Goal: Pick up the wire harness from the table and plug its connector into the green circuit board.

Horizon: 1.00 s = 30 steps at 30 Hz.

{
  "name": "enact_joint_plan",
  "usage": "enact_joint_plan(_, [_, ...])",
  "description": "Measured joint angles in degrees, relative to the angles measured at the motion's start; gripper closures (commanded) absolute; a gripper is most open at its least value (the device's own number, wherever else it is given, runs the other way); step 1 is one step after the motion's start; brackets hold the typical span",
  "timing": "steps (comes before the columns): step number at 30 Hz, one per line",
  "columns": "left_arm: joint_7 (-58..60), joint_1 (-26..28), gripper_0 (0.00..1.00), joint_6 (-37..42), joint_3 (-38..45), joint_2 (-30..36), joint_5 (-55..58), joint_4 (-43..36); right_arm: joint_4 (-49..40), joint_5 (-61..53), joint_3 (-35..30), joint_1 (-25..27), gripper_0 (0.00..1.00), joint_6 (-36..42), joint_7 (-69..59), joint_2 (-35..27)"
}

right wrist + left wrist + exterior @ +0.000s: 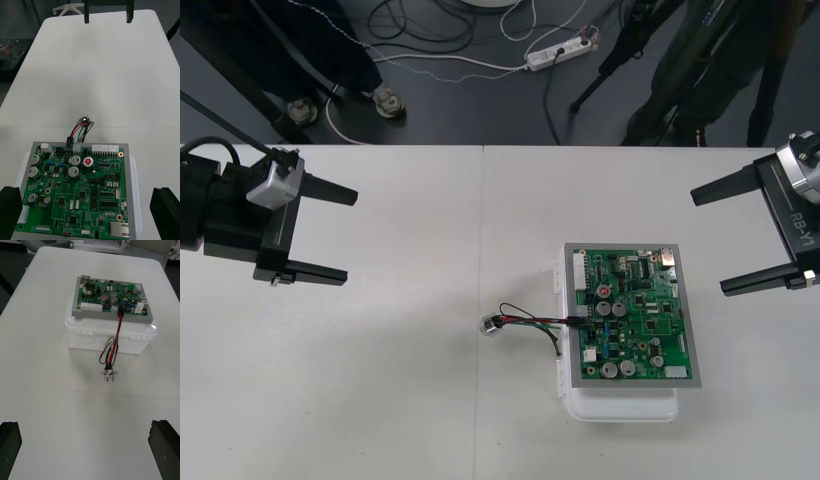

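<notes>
Plain matte light table (380, 380) with a thin seam running front to back. A strip of dark floor (480, 100) lies beyond its far edge.

Green circuit board (632, 312): rectangular, in a grey frame, crowded with silver can capacitors and white headers. It lies flat on a white base (625, 405), a glossy plastic box. From above the board hides most of the base; the left wrist view shows its side wall.

Wire harness (530, 322) at the board's left edge. The black plug (577, 318) is seated in a connector on that edge; how deep it sits is too small to tell. Thin red, black and green wires loop off the board out over the table. They end in the round metal socket (491, 325), shiny and flanged, which hangs above the table just left of the board.

Left end effector (350, 235): well left of the board, above the table, black fingers (330, 190) spread wide apart. Its arm is cut off at the frame edge.

Right end effector (710, 242): just right of the board's far corner, fingers likewise wide apart. Its wrist is cut off.
</notes>
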Motion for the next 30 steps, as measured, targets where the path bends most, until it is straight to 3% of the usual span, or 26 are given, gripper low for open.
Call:
enact_joint_plan(7, [0.0, 0.0, 0.0, -2.0, 0.0, 1.5, 0.3, -0.5, -3.3, 4.8, -3.1, 0.0, 0.0, 0.0, -0.6, 2.6])
enact_joint_plan(13, [0.0, 0.0, 0.0, -3.0, 0.0, 1.8, 0.6, -0.6, -8.5, 7.0, -4.2, 0.2, 0.0, -0.1, -11.9, 2.6])
enact_joint_plan(30, [0.0, 0.0, 0.0, -3.3, 0.0, 1.8, -0.9, -0.7, -14.6, 16.9, -5.2, 5.6, 0.0, -0.1, -14.6, 2.6])
